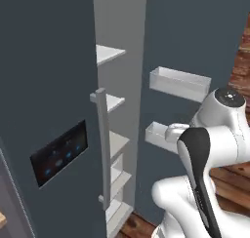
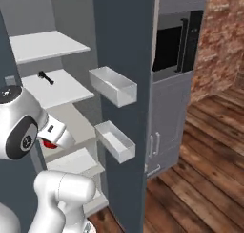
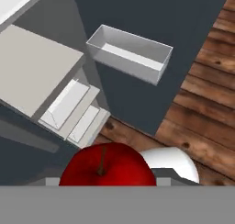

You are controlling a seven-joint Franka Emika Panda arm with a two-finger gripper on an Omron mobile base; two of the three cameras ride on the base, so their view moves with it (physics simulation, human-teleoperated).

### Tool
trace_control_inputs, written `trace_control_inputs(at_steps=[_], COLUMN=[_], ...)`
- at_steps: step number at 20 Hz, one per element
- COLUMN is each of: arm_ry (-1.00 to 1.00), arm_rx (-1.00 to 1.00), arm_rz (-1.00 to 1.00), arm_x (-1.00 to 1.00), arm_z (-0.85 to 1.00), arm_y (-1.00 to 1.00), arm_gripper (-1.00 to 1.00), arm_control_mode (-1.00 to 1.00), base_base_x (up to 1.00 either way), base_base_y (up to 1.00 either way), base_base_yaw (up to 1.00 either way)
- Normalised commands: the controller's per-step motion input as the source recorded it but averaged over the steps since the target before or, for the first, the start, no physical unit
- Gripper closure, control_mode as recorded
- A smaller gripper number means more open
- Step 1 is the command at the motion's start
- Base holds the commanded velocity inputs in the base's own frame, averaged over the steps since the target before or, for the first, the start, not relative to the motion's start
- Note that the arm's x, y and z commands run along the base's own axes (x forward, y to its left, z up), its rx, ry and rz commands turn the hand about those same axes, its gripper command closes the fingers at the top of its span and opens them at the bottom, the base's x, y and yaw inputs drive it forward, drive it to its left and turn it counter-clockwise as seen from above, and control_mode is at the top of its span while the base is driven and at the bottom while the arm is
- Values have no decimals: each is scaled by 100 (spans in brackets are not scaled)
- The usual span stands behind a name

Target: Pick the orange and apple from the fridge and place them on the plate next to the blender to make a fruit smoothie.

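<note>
The fridge (image 1: 49,86) stands with its right door (image 2: 124,46) swung open, showing pale grey shelves (image 2: 47,46). My gripper (image 2: 47,142) is in front of the lower shelves, shut on the glossy red apple (image 3: 108,170). The apple hangs in the air above the lower shelves and the wood floor, stem towards the camera, and it hides my fingertips in the hand view. A sliver of the red apple (image 2: 48,143) peeks out under the white hand in the right base view. The orange, the plate and the blender are out of view.
Two clear door bins (image 2: 113,86) (image 2: 114,141) jut from the open door close to the hand. A small dark object (image 2: 45,77) lies on a middle shelf. A cabinet with a built-in black oven (image 2: 174,46) stands to the right, over wood floor (image 2: 205,170).
</note>
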Motion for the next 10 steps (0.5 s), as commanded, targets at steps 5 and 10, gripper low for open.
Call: trace_control_inputs(at_steps=[5,10], arm_ry=[0,0], arm_rx=[0,0], arm_rz=[0,0], arm_x=[0,0], arm_z=[0,0], arm_y=[0,0], arm_gripper=[100,100], arm_control_mode=[100,100], base_base_x=[-52,-40], base_base_y=[21,3], base_base_yaw=[-78,-87])
